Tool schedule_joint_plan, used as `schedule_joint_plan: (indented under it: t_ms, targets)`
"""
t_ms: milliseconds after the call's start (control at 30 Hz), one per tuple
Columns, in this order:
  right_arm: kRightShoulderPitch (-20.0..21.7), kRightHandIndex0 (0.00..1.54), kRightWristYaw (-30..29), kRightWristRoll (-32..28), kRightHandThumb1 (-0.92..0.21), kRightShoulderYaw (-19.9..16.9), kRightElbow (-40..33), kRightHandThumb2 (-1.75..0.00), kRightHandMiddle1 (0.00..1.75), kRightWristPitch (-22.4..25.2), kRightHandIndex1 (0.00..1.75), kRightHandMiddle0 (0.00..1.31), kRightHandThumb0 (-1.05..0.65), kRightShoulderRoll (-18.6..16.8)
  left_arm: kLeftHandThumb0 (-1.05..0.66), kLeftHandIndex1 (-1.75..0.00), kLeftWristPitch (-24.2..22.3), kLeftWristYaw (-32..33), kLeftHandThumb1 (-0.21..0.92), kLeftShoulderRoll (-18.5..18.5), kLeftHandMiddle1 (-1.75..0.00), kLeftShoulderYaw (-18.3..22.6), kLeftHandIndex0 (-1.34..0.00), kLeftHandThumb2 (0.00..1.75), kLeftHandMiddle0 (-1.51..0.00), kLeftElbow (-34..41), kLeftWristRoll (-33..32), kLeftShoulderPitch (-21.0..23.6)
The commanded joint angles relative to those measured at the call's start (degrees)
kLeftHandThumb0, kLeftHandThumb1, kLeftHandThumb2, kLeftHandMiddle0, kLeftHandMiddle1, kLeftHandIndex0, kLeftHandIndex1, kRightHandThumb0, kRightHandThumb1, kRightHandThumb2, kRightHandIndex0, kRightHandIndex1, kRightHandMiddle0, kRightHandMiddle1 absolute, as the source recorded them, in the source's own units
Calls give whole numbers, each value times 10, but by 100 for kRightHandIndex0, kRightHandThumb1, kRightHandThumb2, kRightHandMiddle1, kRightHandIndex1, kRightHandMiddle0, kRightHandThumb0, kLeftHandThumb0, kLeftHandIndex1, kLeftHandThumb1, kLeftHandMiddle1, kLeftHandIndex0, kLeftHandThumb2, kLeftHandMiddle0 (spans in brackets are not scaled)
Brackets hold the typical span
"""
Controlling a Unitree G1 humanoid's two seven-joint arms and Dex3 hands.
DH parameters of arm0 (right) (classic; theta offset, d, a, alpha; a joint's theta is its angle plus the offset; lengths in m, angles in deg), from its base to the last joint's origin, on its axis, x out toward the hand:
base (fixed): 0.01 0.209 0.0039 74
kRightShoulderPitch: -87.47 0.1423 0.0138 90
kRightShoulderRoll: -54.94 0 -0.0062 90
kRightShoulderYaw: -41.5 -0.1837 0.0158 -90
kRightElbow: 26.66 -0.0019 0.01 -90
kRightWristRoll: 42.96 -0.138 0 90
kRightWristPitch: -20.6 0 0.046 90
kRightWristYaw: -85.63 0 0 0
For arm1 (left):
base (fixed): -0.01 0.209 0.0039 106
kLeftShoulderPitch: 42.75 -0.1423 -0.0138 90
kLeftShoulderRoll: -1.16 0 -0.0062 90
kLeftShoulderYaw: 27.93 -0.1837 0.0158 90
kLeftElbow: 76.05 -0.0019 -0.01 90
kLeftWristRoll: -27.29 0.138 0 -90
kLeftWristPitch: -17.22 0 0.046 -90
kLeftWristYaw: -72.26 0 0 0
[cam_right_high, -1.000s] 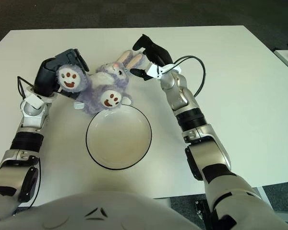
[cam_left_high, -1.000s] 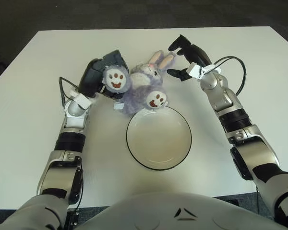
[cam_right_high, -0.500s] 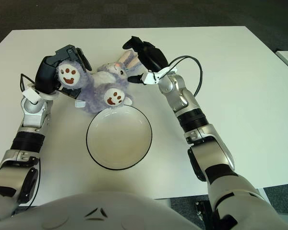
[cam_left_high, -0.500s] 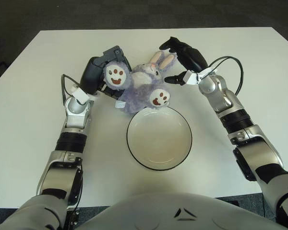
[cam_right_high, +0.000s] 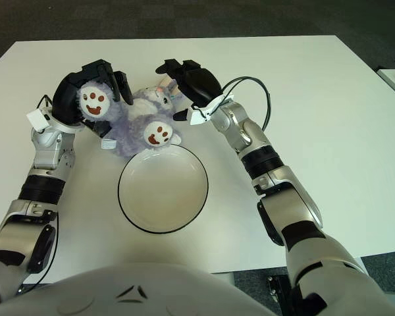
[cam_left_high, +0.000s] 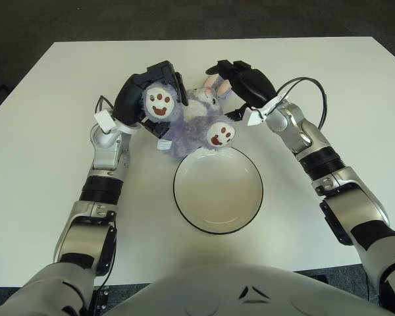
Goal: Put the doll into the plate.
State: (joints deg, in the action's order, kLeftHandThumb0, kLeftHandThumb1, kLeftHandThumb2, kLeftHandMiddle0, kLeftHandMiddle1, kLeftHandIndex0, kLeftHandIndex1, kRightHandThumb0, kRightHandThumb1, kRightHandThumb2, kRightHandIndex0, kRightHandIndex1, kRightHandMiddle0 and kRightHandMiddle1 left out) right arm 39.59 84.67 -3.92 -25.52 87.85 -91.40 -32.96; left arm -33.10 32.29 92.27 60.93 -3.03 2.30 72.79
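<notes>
Gripping: our left hand (cam_left_high: pixel 148 92) curls around the doll (cam_left_high: pixel 191 125)'s foot
Right hand (cam_left_high: pixel 243 82): fingers cupped over its ears
Plate (cam_left_high: pixel 184 204): just beside doll

Lavender doll (cam_left_high: pixel 192 125), seemingly cream plate (cam_left_high: pixel 218 189)

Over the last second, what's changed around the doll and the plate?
The right hand has swung in leftward from beside the doll and now reaches over its ears. The left hand has shifted slightly toward the middle with the doll's raised foot, its fingers still closed around it. The doll's body has barely moved, still lying against the far rim of the empty plate, which stayed put on the table.
</notes>
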Motion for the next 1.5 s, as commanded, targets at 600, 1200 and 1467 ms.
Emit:
schedule_joint_plan:
  t_ms: [600, 1200, 1467]
  targets:
    - [16, 13, 92, -33, -16, 15, -20, -114, 55, -13, 61, 0, -29, -20, -1, -175, 46, 178, 23, -72, -159, 46, -56, 137, -65, 41, 186, -41]
    - [59, 14, 228, -93, -31, 33, 40, -93, 57, -33, 58, 0, -61, -47, -1, -171, 47, 38, 38, -65, -151, 6, -48, 115, -58, -24, 34, 14]
    - [72, 9, 262, -122, -37, 40, 74, -83, 44, -76, 48, 0, -74, -54, -1, -170, 84, 22, 37, -68, -148, 16, -49, 116, -61, -40, 52, 27]
